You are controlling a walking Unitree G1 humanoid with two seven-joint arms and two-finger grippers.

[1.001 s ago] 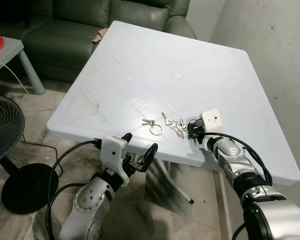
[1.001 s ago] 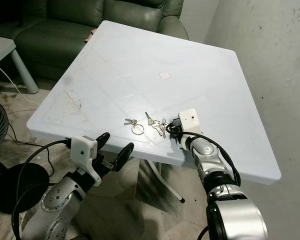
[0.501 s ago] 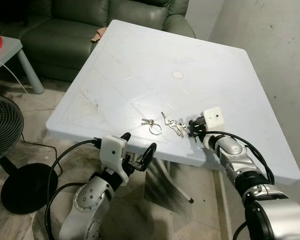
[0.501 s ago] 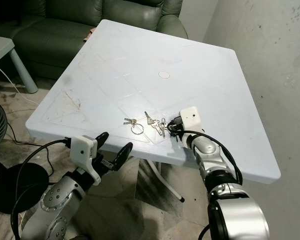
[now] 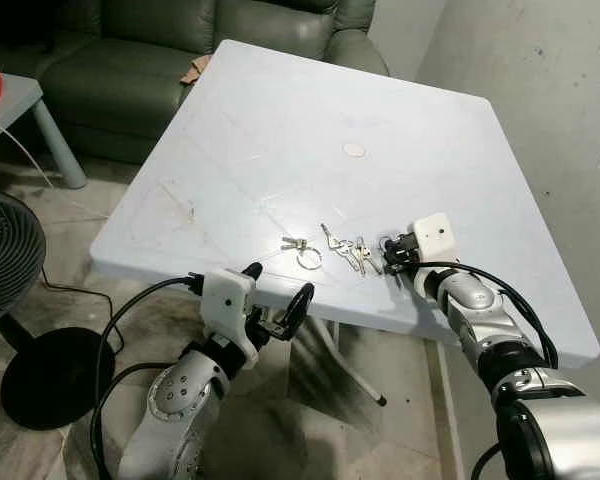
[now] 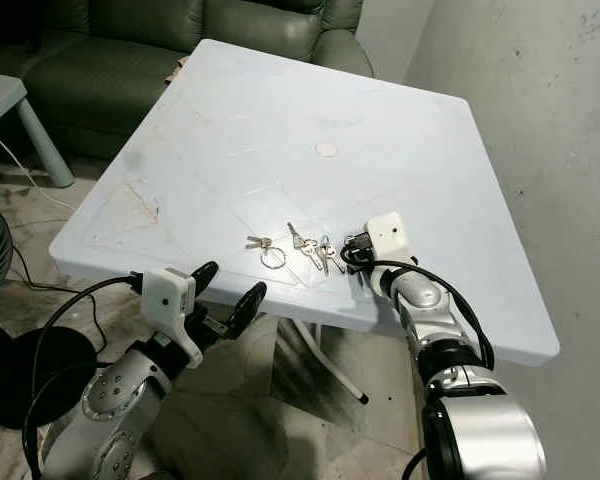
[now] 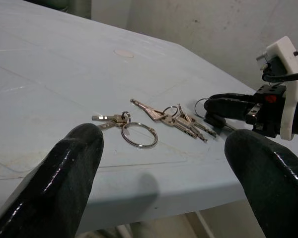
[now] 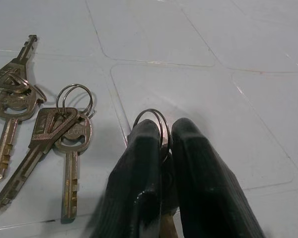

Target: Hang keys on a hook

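Barely shifted, right claw (image 8: 161,148) pinches a half-hidden key ring (image 8: 153,122).

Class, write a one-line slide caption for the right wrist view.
Right black two-fingered tool pinches a thin metal key ring on the white plastic table, beside loose brass keys.

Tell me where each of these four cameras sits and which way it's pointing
Left eye view: on the head, looking forward and down at the white table; both arms show.
Right eye view: the head's other eye, same scene.
Left wrist view: along the left gripper, its fingers spread, toward the keys and the right gripper.
Right wrist view: along the right gripper's closed fingers, pinching a key ring.
Shared: every view shows the keys on the table.
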